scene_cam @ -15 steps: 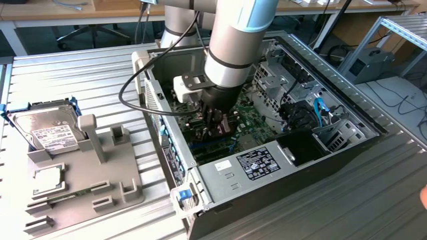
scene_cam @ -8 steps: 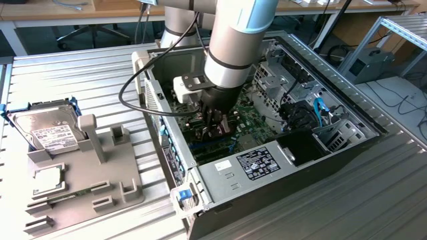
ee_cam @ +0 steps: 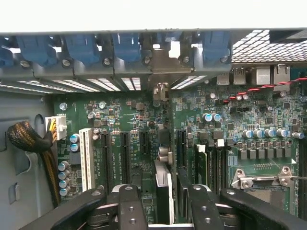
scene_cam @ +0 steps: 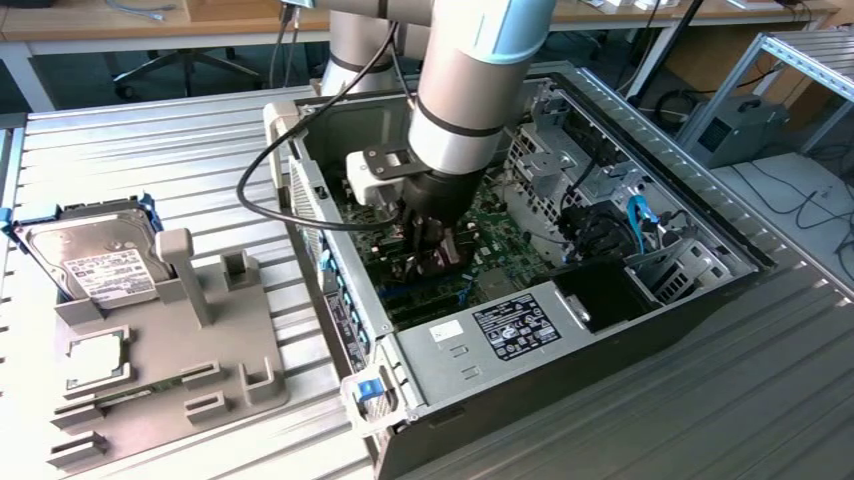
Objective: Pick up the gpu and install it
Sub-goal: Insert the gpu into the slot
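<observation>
Exterior view: you see the end effector [scene_cam: 434, 255] deep inside the open computer case [scene_cam: 694, 300], over the green motherboard [scene_cam: 501, 240], with the sheet-metal walls close around it. At nine o'clock, the exterior view's left, a silver hard drive [scene_cam: 94, 260] with a white label stands in a grey moulded fixture [scene_cam: 174, 350] on the ribbed metal worktop [scene_cam: 160, 150]. The white sticker [scene_cam: 514, 325] on the case's metal box at five o'clock carries print too small to read. In the wrist view, the gpu [ee_cam: 163, 184] stands edge-on, thin and dark, in the motherboard's slots beside a white slot [ee_cam: 87, 158]. The end effector is released: its black fingers [ee_cam: 129, 206] flank the card with a gap on each side. Blue plastic clips [ee_cam: 81, 48] line the rear bracket wall beyond.
</observation>
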